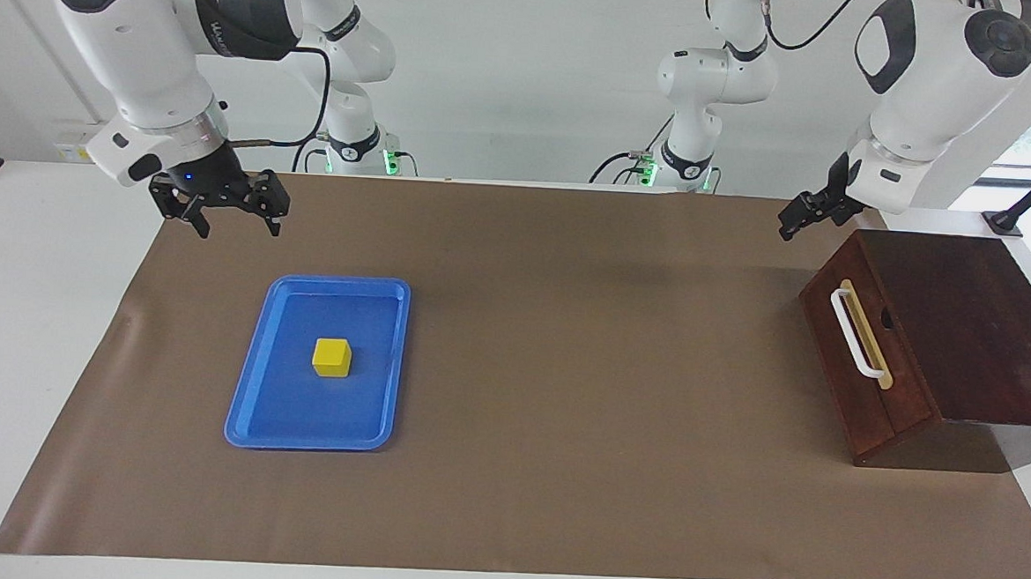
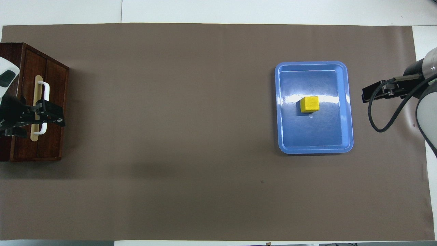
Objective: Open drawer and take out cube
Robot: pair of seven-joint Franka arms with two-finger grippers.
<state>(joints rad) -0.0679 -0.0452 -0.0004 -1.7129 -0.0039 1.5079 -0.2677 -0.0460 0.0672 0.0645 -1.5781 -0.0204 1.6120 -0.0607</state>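
The drawer [image 1: 842, 368] is shut in the dark wooden box [image 1: 964, 322] at the left arm's end of the table, and its white bar handle [image 1: 857, 334] is free. The drawer front also shows in the overhead view [image 2: 54, 85]. The yellow cube [image 1: 332, 357] lies in the flat blue tray [image 1: 339, 282] toward the right arm's end; the overhead view shows the cube [image 2: 309, 104] there too. My left gripper [image 1: 797, 220] is open and empty in the air beside the box; from overhead it [image 2: 51, 114] covers the handle. My right gripper [image 1: 235, 222] is open and empty above the mat beside the tray.
A brown mat [image 1: 564, 371] covers most of the table between the tray [image 2: 310, 63] and the box. White table shows around the mat's edges. Cables hang from the right arm's wrist [image 2: 379, 112].
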